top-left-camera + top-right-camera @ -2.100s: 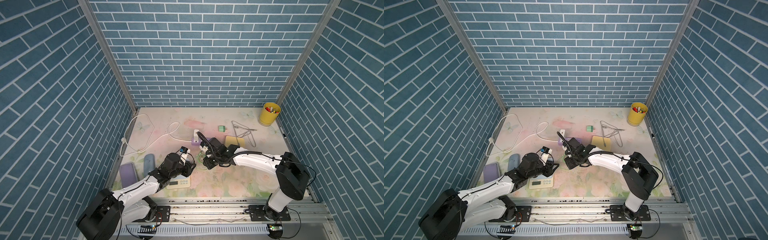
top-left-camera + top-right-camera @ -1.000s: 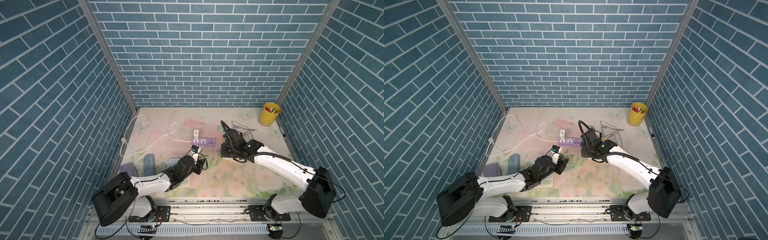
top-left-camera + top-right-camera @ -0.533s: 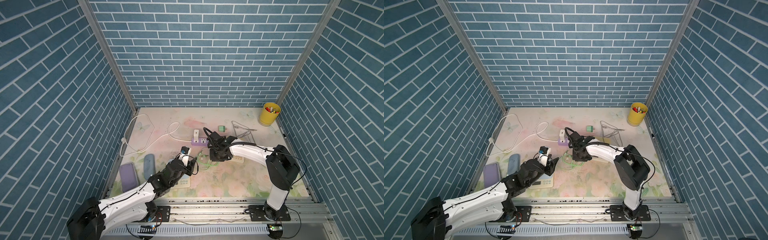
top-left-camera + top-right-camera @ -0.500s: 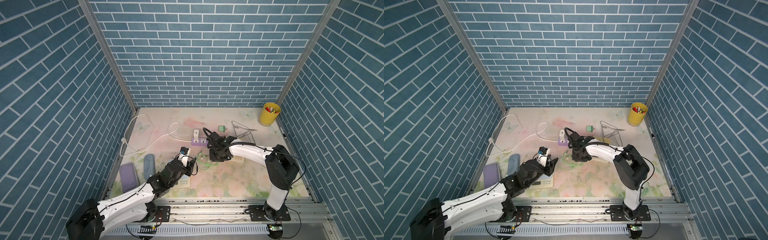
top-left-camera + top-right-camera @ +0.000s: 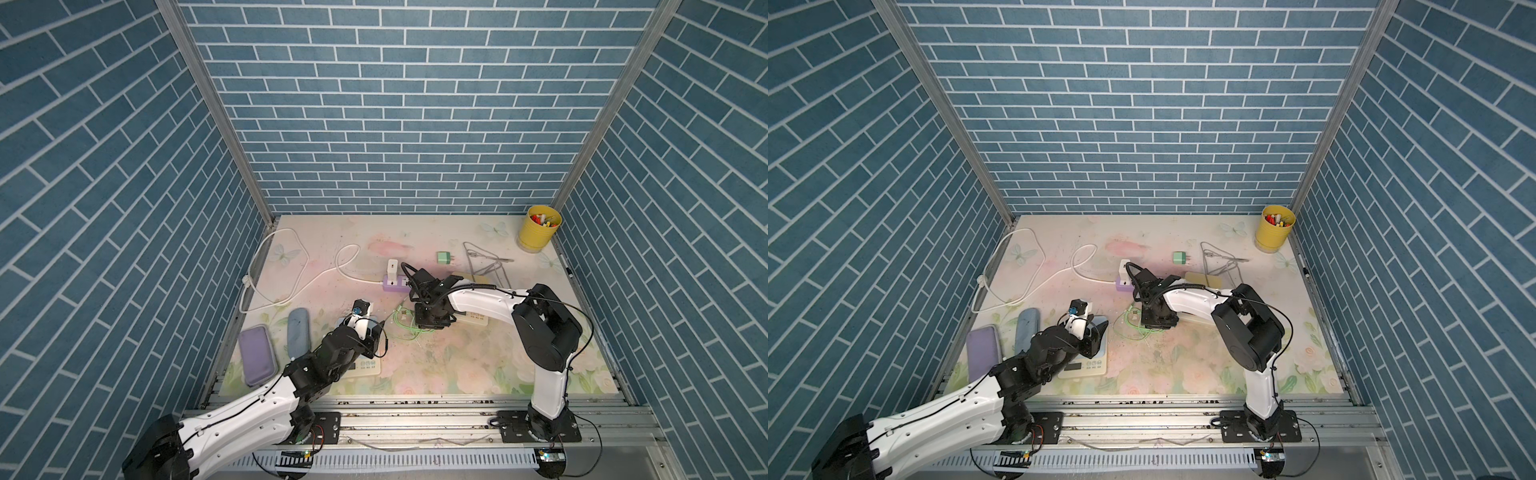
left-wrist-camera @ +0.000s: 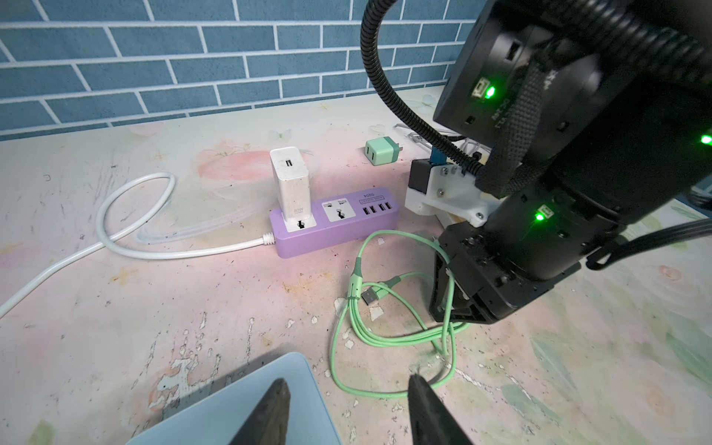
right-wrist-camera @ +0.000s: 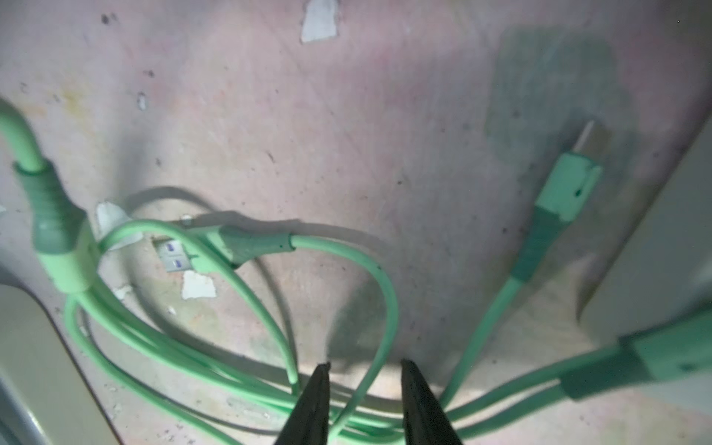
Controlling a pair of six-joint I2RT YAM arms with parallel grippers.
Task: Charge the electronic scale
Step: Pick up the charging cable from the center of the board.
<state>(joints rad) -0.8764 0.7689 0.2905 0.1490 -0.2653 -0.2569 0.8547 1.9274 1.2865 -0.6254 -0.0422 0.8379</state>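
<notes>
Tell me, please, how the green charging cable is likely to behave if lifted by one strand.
Probably floppy: the green charging cable lies in loose, overlapping loops, so lifting one strand would likely drag the rest. Its several plug ends, like the USB plug, would likely dangle and swing. The thin strand between the right gripper's fingers might slip.

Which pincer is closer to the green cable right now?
Right. The right pincer sits right over the green cable, its tips straddling one strand. The left pincer hovers open over the edge of the scale, beside the coil and not touching it.
</notes>
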